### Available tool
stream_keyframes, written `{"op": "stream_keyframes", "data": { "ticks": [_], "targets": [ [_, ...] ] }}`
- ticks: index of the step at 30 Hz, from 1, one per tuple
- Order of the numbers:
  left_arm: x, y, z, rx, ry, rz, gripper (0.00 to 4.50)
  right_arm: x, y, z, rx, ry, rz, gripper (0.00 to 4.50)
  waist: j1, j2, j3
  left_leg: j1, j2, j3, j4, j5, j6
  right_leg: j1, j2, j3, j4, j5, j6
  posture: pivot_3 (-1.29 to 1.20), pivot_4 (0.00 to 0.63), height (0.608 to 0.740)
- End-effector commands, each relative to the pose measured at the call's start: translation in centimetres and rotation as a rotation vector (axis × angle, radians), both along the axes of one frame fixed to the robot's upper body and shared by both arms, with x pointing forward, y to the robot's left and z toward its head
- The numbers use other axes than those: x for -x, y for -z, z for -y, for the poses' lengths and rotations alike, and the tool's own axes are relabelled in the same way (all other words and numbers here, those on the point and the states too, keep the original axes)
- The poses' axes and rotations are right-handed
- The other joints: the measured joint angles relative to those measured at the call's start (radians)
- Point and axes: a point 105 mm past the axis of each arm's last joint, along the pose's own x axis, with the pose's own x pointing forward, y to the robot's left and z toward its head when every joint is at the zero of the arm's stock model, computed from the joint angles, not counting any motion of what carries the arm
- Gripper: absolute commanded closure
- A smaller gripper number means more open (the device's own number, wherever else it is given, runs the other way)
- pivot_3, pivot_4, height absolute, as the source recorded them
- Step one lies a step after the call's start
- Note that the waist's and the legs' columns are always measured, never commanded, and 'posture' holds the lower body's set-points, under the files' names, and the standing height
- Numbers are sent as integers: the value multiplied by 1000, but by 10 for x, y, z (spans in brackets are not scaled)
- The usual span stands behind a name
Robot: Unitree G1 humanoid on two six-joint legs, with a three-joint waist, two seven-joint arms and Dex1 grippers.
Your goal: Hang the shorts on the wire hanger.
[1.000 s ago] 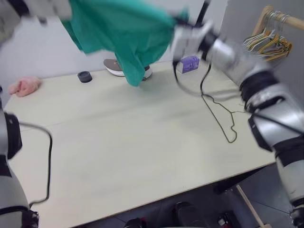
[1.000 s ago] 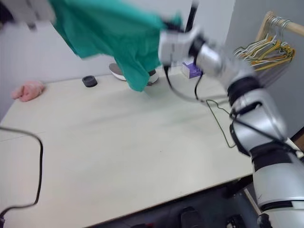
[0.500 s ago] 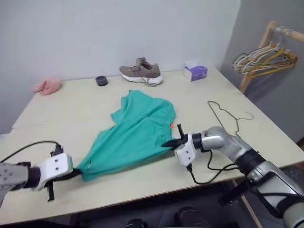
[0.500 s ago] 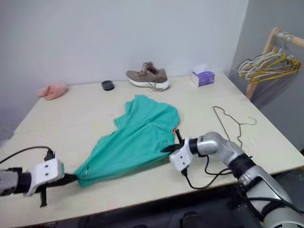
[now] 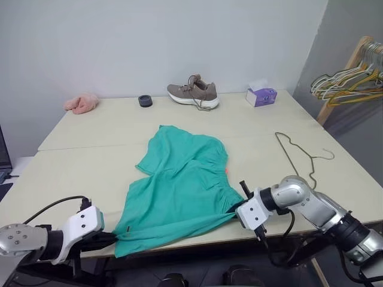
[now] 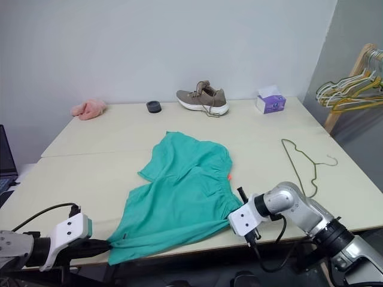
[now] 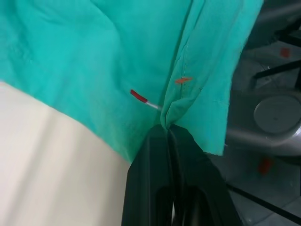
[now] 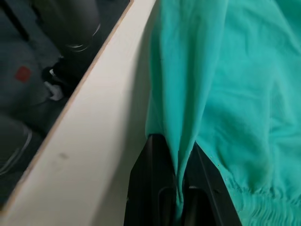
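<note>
The teal-green shorts (image 5: 179, 185) lie spread on the pale table (image 5: 84, 155), with the gathered waistband toward the right and one corner hanging over the front edge. My left gripper (image 5: 114, 237) sits low at the front edge, shut on the shorts' near-left corner. In the left wrist view its black fingers (image 7: 150, 179) pinch a fold of the fabric (image 7: 108, 56). My right gripper (image 5: 235, 210) is shut on the shorts' hem near the waistband, and the right wrist view shows cloth (image 8: 235, 84) squeezed between the fingers (image 8: 150, 188). The wire hanger (image 5: 297, 152) lies flat on the table, to the right of the shorts.
A brown shoe (image 5: 192, 94), a small black ring (image 5: 144, 100), a pink fluffy cloth (image 5: 81, 103) and a purple tissue box (image 5: 261, 96) line the table's far edge. A wooden rack with several hangers (image 5: 350, 81) stands beyond the right side.
A second ago both grippers held the shorts high in the air. They came down and back toward the front edge, and the shorts now lie spread on the table. The camera also shifted.
</note>
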Motion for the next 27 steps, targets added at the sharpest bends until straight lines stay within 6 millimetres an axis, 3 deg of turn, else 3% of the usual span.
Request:
{"op": "stream_keyframes", "data": {
  "ticks": [1, 9, 12, 16, 22, 24, 27],
  "targets": [
    [-4, -5, 2, -8, 4, 17, 4500, 3, -13, 9, 28, 13, -10, 4469, 0, 0, 0, 0, 0, 0, 0, 0, 0, 0, 0, 0, 0, 0, 0, -99, 0, 740],
    [15, -4, 18, 62, 28, -89, 4500, 7, -17, 3, -13, 45, -74, 4469, -5, 0, 0, -1, 2, 2, -1, -1, -1, 0, 0, 0, 0, -1, -1, -106, 0, 740],
    [25, -7, 25, 100, 19, -139, 3827, 8, -18, 4, -14, 42, -84, 3823, -4, 0, 1, -1, 2, 2, -1, -1, -1, 0, 0, 0, 0, -1, -1, -104, 0, 740],
    [36, -16, 37, 168, 28, -179, 2599, 15, -20, 9, 0, 7, -130, 2451, -2, 0, 2, -1, 2, 2, 0, -1, -1, -1, 0, 0, -1, -3, -5, -99, 0, 740],
    [7, -40, 34, 266, -76, -18, 664, 19, -37, 10, -82, 42, -238, 244, 1, 1, 5, -1, 2, 1, 0, -1, -2, 0, 0, -1, -1, -3, -5, -99, 0, 740],
    [5, -48, 35, 309, -83, -1, 39, 18, -47, 11, -139, 91, -292, 0, 0, 0, 5, -1, 3, 1, 0, -1, -2, 0, 0, -2, -1, -3, -6, -100, 0, 740],
    [2, -56, 36, 345, -90, 15, 14, 15, -62, 15, -214, 169, -373, 0, -2, 0, 5, -1, 2, 2, 0, -2, -2, 0, 0, 0, -1, -3, -5, -103, 0, 740]
  ]
}}
